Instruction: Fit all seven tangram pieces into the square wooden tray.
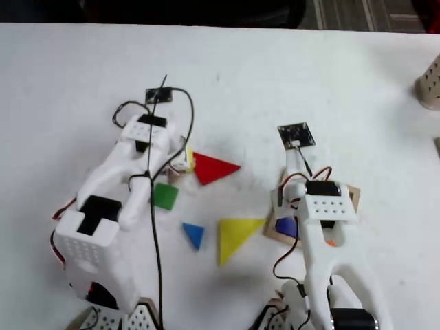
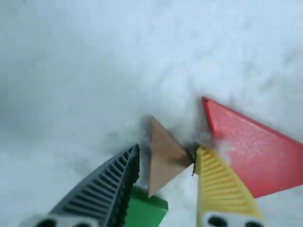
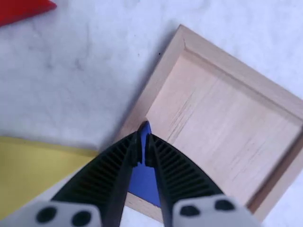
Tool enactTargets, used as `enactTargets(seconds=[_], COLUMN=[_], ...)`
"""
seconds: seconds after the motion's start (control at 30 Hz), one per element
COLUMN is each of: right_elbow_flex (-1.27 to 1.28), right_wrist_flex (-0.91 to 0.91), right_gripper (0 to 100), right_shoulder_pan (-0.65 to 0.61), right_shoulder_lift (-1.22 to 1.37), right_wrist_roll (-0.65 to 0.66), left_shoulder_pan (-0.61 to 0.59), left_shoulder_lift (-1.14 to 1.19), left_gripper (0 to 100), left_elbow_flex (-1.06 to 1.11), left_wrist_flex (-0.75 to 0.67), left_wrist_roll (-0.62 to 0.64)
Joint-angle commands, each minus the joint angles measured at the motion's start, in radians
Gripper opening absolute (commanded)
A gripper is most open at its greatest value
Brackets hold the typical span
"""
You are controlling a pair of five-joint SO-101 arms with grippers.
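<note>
Pinching a blue piece, right fingers overhang the pale wooden tray.

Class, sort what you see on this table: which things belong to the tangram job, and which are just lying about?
Job: wooden tray, red triangle, green square, small blue triangle, yellow triangle, tan triangle, blue piece.
Lying about: perforated beige object at the table's edge.

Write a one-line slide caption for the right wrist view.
Right gripper, fingers shut on a blue piece, at the edge of the wooden tray, yellow triangle alongside.
</note>
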Motion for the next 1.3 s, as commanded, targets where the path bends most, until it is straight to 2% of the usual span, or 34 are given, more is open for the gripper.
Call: enactTargets(seconds=[0.0,0.3,0.37,0.67,0.8,0.87,0.97,1.13,1.27], right_elbow_flex=[-0.008,-0.008,-0.008,-0.009,-0.029,-0.046,-0.100,-0.117,-0.117], right_wrist_flex=[-0.012,-0.012,-0.012,-0.013,-0.010,-0.007,0.045,0.021,-0.101], right_gripper=[1.9,2.0,2.0,1.8,1.8,1.7,2.0,1.9,1.9], right_shoulder_pan=[0.002,0.004,0.004,0.015,0.090,0.168,0.369,0.740,0.990], right_shoulder_lift=[-0.030,-0.030,-0.030,-0.030,-0.030,-0.031,-0.042,-0.016,0.041], right_wrist_roll=[-0.003,-0.002,-0.002,-0.002,-0.002,-0.002,0.025,0.285,0.407], left_shoulder_pan=[0.010,0.008,0.005,-0.013,0.028,0.077,0.186,0.410,0.559], left_shoulder_lift=[0.002,0.002,-0.004,-0.248,-0.298,-0.317,-0.348,-0.380,-0.367], left_gripper=[9,12,12,12,12,12,12,12,12], left_elbow_flex=[-0.025,-0.023,-0.023,-0.009,0.029,0.046,0.064,0.041,0.008], left_wrist_flex=[-0.002,0.021,0.021,0.110,0.112,0.112,0.115,0.063,-0.058], left_wrist_roll=[0.003,-0.003,-0.049,-0.077,-0.089,-0.153,-0.226,-0.273,-0.262])
